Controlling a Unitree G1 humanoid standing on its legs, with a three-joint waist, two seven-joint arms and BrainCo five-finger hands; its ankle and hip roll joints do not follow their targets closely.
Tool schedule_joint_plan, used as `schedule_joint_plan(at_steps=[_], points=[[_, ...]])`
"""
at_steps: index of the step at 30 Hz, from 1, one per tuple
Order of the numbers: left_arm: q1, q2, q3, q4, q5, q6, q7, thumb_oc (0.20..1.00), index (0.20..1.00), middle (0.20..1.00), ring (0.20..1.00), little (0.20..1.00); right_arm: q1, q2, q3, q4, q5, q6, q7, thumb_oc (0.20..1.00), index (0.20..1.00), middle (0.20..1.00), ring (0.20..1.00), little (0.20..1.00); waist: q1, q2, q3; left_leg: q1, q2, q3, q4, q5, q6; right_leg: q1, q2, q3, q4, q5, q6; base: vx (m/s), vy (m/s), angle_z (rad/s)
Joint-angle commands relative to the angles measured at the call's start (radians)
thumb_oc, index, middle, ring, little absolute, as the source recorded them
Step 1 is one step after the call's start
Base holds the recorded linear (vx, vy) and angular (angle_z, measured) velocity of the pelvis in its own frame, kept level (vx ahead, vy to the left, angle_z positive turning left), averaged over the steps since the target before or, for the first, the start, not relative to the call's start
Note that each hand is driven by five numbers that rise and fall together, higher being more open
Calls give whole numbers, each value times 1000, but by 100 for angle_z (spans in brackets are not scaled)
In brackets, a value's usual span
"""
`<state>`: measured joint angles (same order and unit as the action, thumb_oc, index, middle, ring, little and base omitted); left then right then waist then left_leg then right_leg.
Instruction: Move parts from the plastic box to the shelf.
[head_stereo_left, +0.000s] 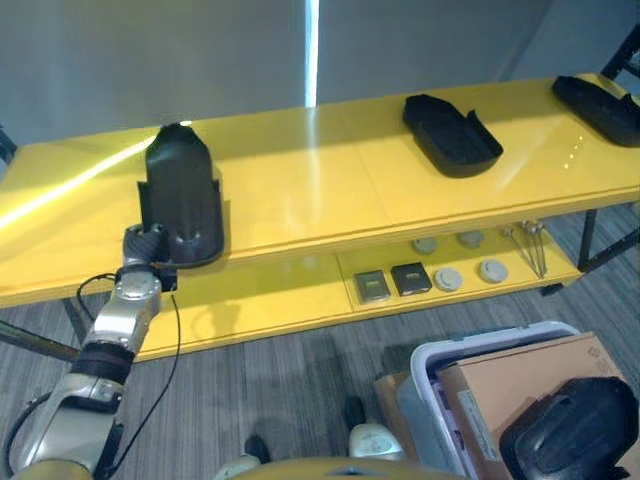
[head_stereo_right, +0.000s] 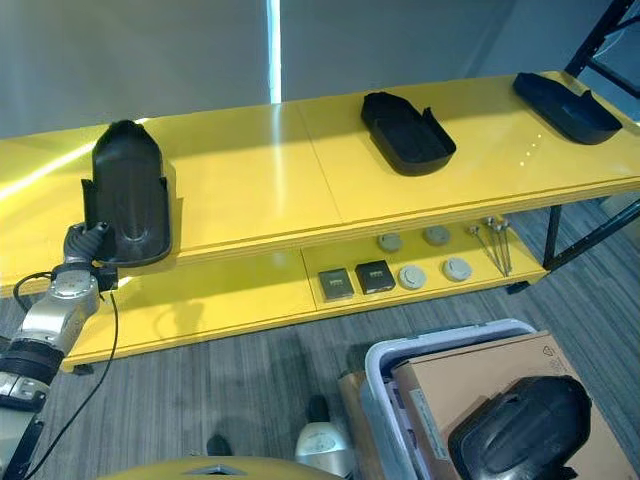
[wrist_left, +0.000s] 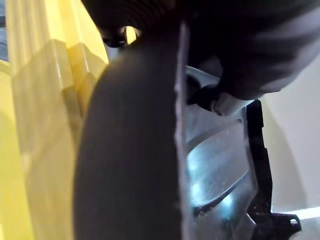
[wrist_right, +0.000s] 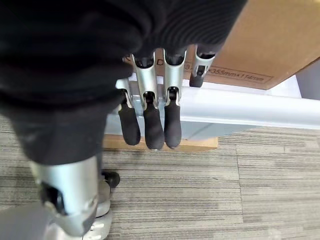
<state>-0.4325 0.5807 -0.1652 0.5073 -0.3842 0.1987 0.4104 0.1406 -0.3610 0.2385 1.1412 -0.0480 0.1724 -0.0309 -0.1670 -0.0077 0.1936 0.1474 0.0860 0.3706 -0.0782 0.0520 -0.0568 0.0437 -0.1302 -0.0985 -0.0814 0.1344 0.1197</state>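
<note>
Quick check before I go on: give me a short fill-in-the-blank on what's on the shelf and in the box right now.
1. The number of black moulded plastic parts lying on the yellow shelf's top board is ____.
2. The robot's left hand is at the near end of the ____most black moulded part on the top board.
3. In the pale plastic box on the floor, one more black part rests on a sheet of brown ____.

Missing words: three; left; cardboard

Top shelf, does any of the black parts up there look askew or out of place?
One does: the left black part overhangs the top shelf's front edge, with the left robot hand at its near end. The middle part and right part lie fully on the shelf.
</note>
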Motion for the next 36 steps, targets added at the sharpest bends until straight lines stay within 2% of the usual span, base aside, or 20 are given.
schedule_joint_plan(at_steps=[1,4,10,15,19,26,32,36], points=[[-189,36,-9,52,74,-46,-4,200,200,200,200,200,15,-15,49,-13,-42,20,10,1000,1000,1000,1000,1000,-11,14,-37,-73,66,14,157,-133,14,-52,-3,-3,106,-118,54,57,8,-5],[-263,38,-38,118,56,-5,-12,200,200,200,200,200,14,-24,69,-28,-28,30,18,1000,1000,1000,1000,1000,-21,10,-35,-93,73,23,168,-135,12,-71,2,2,116,-125,53,19,-4,-4],[-361,47,-76,222,81,28,-2,200,200,200,200,200,4,-35,90,-27,-11,30,40,1000,1000,1000,1000,1000,-34,0,-23,-124,82,28,195,-139,10,-93,8,10,136,-139,46,9,-25,-2],[-463,52,-113,336,-2,68,26,200,200,200,200,200,-28,-46,134,-17,25,21,50,1000,1000,1000,1000,1000,-46,-11,7,-172,96,23,236,-145,5,-120,20,24,147,-151,35,-34,-37,-1],[-461,47,-113,372,0,79,25,200,200,200,200,200,-29,-44,139,-21,33,25,49,1000,1000,1000,1000,1000,-48,-14,10,-169,98,23,242,-146,5,-109,24,25,139,-152,32,37,-28,-5],[-442,32,-113,430,50,114,-32,200,200,200,200,200,0,-29,146,-30,13,41,51,1000,1000,1000,1000,1000,-53,-23,-7,-148,107,33,245,-143,-2,-73,29,25,119,-152,31,73,-33,-2],[-438,23,-129,459,134,108,-34,200,200,200,200,200,9,-23,147,-5,9,35,53,1000,1000,1000,1000,1000,-56,-22,-22,-132,110,44,242,-140,-5,-52,31,27,112,-155,31,56,-20,-3],[-456,31,-147,484,130,119,-23,200,200,200,200,200,18,-21,149,5,9,36,51,1000,1000,1000,1000,1000,-67,-19,-33,-120,112,57,235,-138,-6,-42,31,33,106,-156,31,64,-4,-8]])
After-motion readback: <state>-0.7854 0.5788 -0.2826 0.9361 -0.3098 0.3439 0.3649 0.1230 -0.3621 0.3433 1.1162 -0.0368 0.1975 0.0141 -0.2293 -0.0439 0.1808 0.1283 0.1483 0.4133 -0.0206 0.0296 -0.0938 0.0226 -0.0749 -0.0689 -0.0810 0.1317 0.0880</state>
